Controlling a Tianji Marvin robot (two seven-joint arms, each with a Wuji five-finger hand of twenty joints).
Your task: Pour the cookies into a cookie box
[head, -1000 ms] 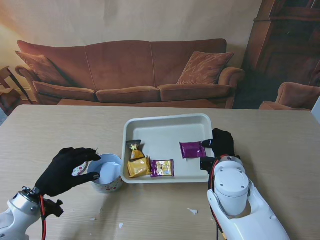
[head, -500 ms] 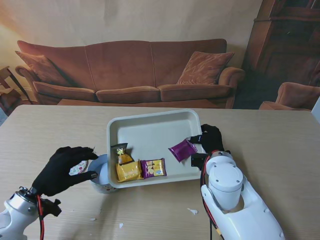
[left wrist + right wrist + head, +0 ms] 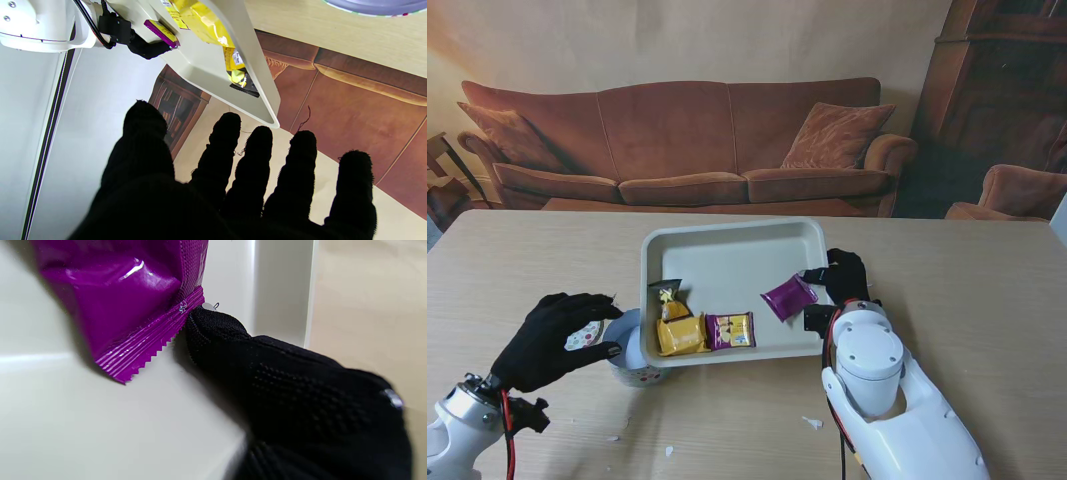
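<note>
A white tray [image 3: 727,245] carries several wrapped cookie packets: a purple one [image 3: 788,296], a yellow one [image 3: 678,333], a purple-and-yellow one [image 3: 730,330] and a small yellow-black one [image 3: 667,297]. My right hand [image 3: 842,285] is shut on the tray's right rim, a fingertip touching the purple packet [image 3: 126,293]. The tray's left near corner overlaps a pale blue cup [image 3: 627,352] with a patterned side. My left hand [image 3: 552,340] stands open beside the cup, fingers spread [image 3: 233,183]. In the left wrist view the tray [image 3: 257,76] looks tilted, with the yellow packet [image 3: 200,23] against its wall.
Small white scraps [image 3: 812,422] lie on the wooden table near me. A brown sofa [image 3: 687,140] stands beyond the table's far edge, and a dark cabinet [image 3: 1007,90] at the back right.
My right hand has carried the tray to the left until its corner covers part of the cup. The packets moved leftward with it. My left hand barely moved.
</note>
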